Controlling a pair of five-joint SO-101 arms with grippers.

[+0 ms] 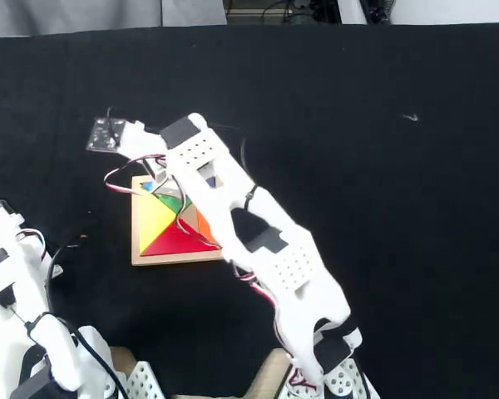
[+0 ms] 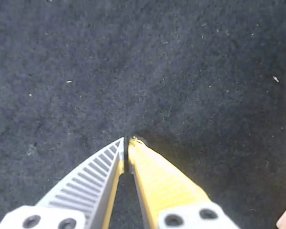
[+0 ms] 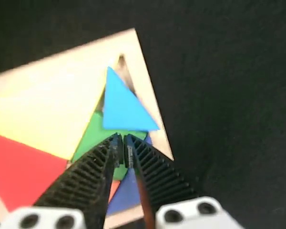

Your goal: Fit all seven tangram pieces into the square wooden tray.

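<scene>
The square wooden tray (image 3: 142,62) holds a yellow triangle (image 3: 47,114), a red triangle (image 3: 24,167), a green piece (image 3: 93,136) and a dark blue piece (image 3: 126,193). A light blue triangle (image 3: 121,105) lies skewed in the tray's corner, and bare wood shows beside it. My right gripper (image 3: 121,141) is shut and empty, with its tips just over the green piece next to the light blue triangle. From above, the right arm (image 1: 233,216) stretches across the tray (image 1: 175,258). My left gripper (image 2: 126,141) is shut over bare black cloth.
Black cloth (image 1: 382,166) covers the whole table. The left arm (image 1: 17,291) is folded at the front left corner, away from the tray. An orange piece (image 1: 204,224) shows under the right arm. Both arm bases stand at the front edge.
</scene>
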